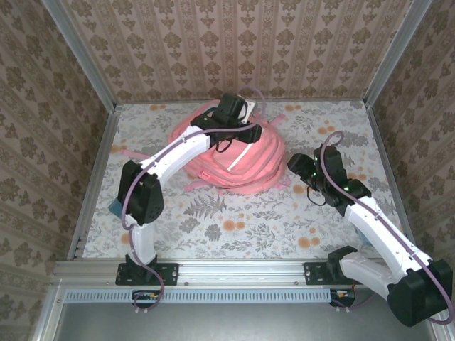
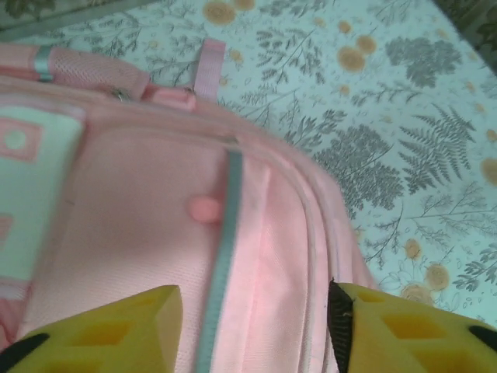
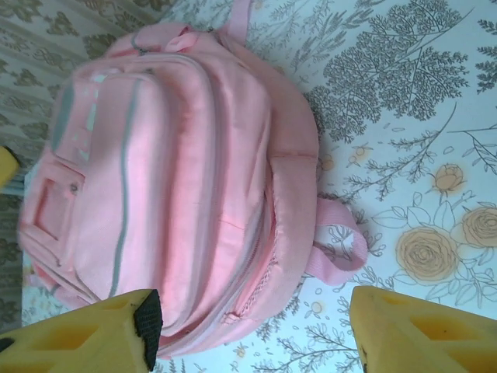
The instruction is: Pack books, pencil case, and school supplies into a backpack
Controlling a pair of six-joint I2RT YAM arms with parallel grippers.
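L gripper [image 2: 256, 330] is being held just above backpack [image 1: 245, 160], jaws spread wide, nothing gripped. Backpack is being rested front-up on table [image 1: 249, 220], zips apparently shut. R gripper [image 3: 252, 330] is being held just right of backpack, jaws wide, empty. Progress: can't be told whether books etc. are being carried inside; prob. nearly done or unstarted.

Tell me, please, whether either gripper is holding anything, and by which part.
Nothing is held: the left gripper and the right gripper are both open at the backpack, gripping no part of it.
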